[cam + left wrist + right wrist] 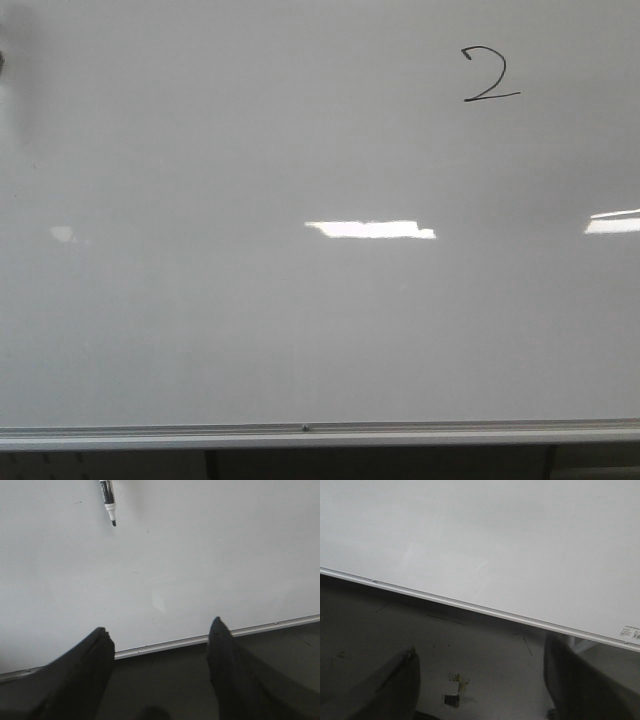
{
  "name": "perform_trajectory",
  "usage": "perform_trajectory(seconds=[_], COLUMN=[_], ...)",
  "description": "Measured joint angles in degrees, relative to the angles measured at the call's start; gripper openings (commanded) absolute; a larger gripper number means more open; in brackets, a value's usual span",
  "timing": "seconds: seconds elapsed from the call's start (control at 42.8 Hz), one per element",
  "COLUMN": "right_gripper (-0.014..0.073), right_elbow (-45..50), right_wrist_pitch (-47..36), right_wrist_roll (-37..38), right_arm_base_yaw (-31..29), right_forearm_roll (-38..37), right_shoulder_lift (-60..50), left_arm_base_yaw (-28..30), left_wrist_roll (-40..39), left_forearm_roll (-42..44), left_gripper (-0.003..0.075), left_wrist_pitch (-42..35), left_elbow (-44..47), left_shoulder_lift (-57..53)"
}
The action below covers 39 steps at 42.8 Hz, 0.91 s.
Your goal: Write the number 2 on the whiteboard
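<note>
The left gripper [160, 645] is seen with its dark fingers [90, 665] spread wide and nothing held between them, and the right gripper [480, 675] is likewise parted and empty over a stained grey surface [470, 660]. Just beyond the fingertips of each, the silver edge rail [165, 643] of the whiteboard [200, 555] is crossed, and farther out past the left gripper an uncapped black marker [108, 500] is seen lying on the board. In the front view, where neither gripper is shown, the number 2 [488, 75] is found drawn in thin black line on the board's upper right part, well above the bright light glares [370, 229].
</note>
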Motion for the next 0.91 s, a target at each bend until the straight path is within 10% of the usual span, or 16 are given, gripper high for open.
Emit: perform_trajectory(seconds=[0.49,0.911], right_gripper=[-0.0072,-0.0069], right_elbow=[0.23,0.23], right_wrist_pitch=[-1.60,-2.53], right_wrist_roll=[2.26,2.26], right_arm_base_yaw=[0.00,0.00], right_forearm_roll=[-0.04,-0.04], right_shoulder_lift=[-0.21,-0.21], left_arm_base_yaw=[0.00,0.00], left_wrist_roll=[0.00,0.13], left_forearm_roll=[-0.13,-0.13], left_gripper=[-0.0020,-0.0020], left_wrist_pitch=[-1.91,-1.91], left_elbow=[0.82,0.82], left_shoulder_lift=[0.00,0.00])
